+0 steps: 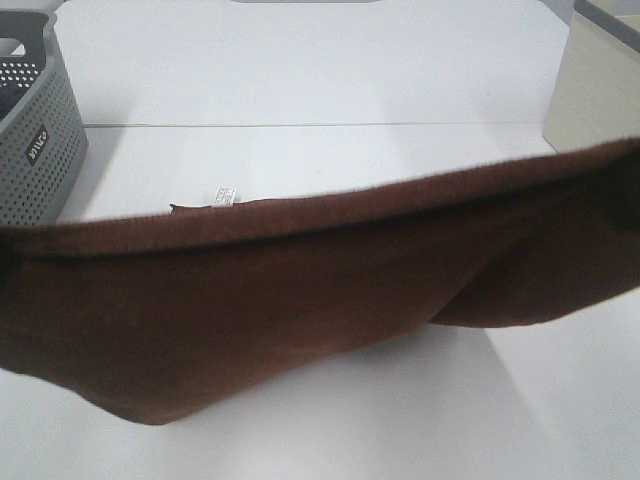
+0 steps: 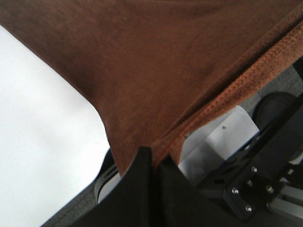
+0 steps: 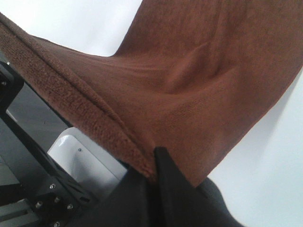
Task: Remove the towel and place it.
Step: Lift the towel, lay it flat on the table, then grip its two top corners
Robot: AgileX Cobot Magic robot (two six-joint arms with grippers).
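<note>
The white counter point(image 1: 300, 70) fills the high view. Above it the dark brown towel point(image 1: 280, 290) hangs stretched from 9 to 3 o'clock, its top hem taut and its middle sagging toward 6 o'clock. A grey perforated basket point(image 1: 35, 130) stands at 10 o'clock and a cream box point(image 1: 600, 85) at 2 o'clock. The left pincer point(image 2: 154, 158) is clamped narrow on 1 end of the hem, the right pincer point(image 3: 154, 156) on the other. A small white tag point(image 1: 225, 196) shows just beyond the hem, near 11 o'clock.
</note>
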